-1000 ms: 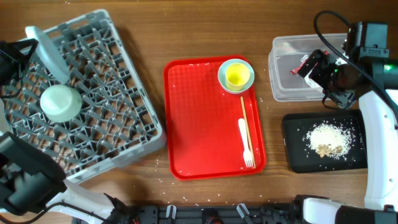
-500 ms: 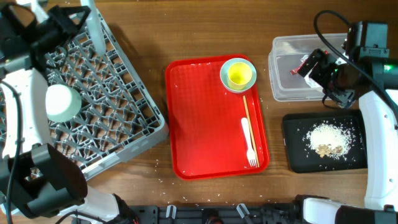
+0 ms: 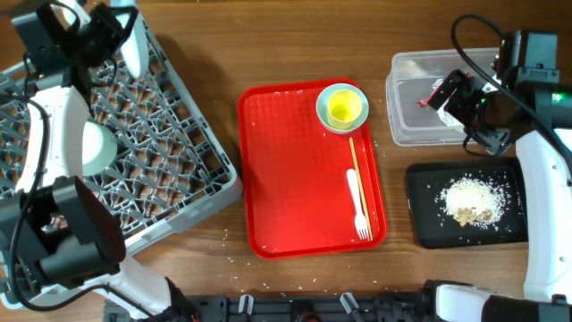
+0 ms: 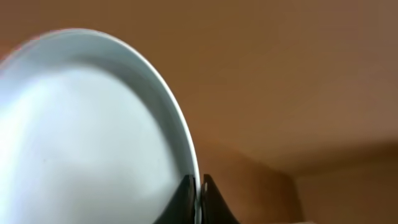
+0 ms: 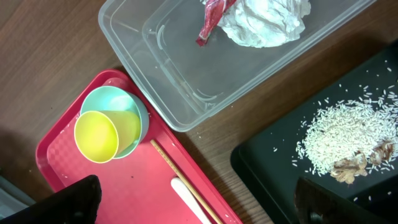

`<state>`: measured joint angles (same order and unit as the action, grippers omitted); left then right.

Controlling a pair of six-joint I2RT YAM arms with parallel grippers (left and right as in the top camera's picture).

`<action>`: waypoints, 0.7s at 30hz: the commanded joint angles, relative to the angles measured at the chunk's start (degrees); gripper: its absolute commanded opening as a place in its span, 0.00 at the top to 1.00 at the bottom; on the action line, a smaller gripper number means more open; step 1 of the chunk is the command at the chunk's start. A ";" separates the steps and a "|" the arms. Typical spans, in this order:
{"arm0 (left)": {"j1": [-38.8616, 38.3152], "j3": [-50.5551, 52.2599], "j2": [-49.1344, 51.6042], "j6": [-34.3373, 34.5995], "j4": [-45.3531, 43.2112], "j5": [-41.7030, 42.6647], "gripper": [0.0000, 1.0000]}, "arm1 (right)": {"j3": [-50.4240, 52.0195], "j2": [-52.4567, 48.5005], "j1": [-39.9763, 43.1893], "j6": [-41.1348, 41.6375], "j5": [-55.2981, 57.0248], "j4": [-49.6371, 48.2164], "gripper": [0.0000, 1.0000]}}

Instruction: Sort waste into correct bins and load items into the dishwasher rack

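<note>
Dishwasher rack [image 3: 170,134]: bench left, holding an inverted bowl [image 3: 98,148], plate [image 3: 132,49] over its rear. Serving tray [image 3: 286,170]: centre, carrying a cup [image 3: 340,108] nested in a second bowl [image 3: 361,100] at rear right, with chopsticks [image 3: 352,156] and fork [image 3: 354,201] in front. Tub [image 3: 402,89] containing napkin [image 5: 267,22] and wrapper [image 5: 211,18]: right rear. Shallow tray [image 3: 424,224] with rice [image 3: 469,201]: before the tub.

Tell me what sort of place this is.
Probably a lab mock-up of a dish-clearing station: a wooden table holding a grey dishwasher rack, a red meal tray and a clear waste tub.
</note>
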<state>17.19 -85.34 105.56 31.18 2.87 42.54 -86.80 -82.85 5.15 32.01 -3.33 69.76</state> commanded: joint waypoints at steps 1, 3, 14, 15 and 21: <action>-0.37 -0.83 0.31 8.33 -5.14 6.05 0.96 | -0.50 0.68 0.02 -0.37 0.94 -0.11 0.01; -0.42 -0.81 0.31 8.26 -4.61 5.51 0.96 | -0.50 0.68 0.02 -0.33 0.94 -0.11 0.00; -0.39 -0.83 2.23 2.21 9.66 -3.76 0.32 | -0.50 0.68 0.02 -0.35 0.94 -0.11 0.00; 0.09 -0.83 1.20 2.03 9.92 -3.65 0.23 | -0.50 0.68 0.02 -0.35 0.94 -0.11 0.00; 3.06 -0.83 -10.40 -0.07 19.56 -4.48 0.05 | -0.50 0.68 0.02 -0.35 0.94 -0.11 0.00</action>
<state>19.94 -85.58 102.43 33.78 17.23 38.11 -86.80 -82.85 5.15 32.01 -3.33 69.80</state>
